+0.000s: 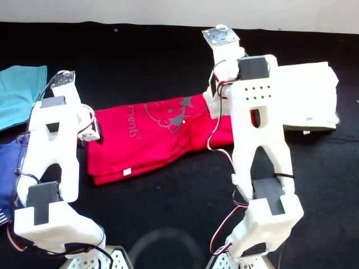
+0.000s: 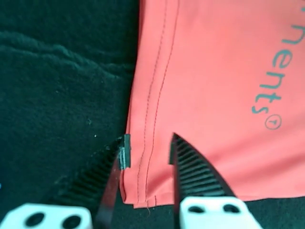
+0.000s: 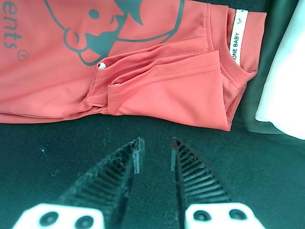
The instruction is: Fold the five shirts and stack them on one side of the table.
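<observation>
Looks mid-fold on the red shirt (image 1: 151, 137): left hand (image 2: 149, 149) spread astride its 9 o'clock hem (image 2: 143, 95), right hand (image 3: 156, 153) spread by the 3 o'clock collar (image 3: 237, 45). Pinching comes next, probably.

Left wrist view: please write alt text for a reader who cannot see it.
The open left gripper straddles the stitched hem of a red shirt, close to its corner. The shirt lies flat on a black cloth and bears grey print.

A black cloth (image 1: 140, 61) lies spread wide and softly wrinkled, and a pale wall (image 1: 168, 10) runs along its far edge.
</observation>
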Controlling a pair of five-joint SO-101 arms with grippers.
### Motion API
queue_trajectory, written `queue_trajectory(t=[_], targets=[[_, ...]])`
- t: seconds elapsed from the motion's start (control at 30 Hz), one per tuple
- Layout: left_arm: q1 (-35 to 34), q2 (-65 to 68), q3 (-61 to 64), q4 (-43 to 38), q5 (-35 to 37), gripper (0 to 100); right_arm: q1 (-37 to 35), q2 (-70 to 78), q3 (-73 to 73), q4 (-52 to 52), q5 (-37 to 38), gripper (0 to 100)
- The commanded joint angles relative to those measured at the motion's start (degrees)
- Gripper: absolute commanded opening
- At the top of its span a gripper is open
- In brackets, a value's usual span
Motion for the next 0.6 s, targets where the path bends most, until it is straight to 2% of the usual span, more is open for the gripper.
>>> queue_trajectory(t=[0.0,0.17,0.33,0.57], targets=[[-1.8,-0.2,-2.2,0.3,-0.3,17,0.7,-3.5,-0.1,0.5,0.7,9.9],[-2.1,0.8,-1.5,-2.8,-0.4,17,0.6,-3.5,-0.1,0.5,0.7,9.8],[-2.8,9.5,-5.8,-2.5,-0.4,17,0.7,-3.5,-0.1,0.5,0.7,9.8],[2.5,16.9,-12.7,3.3,3.0,18,0.7,-3.5,-0.3,0.5,0.7,9.8]])
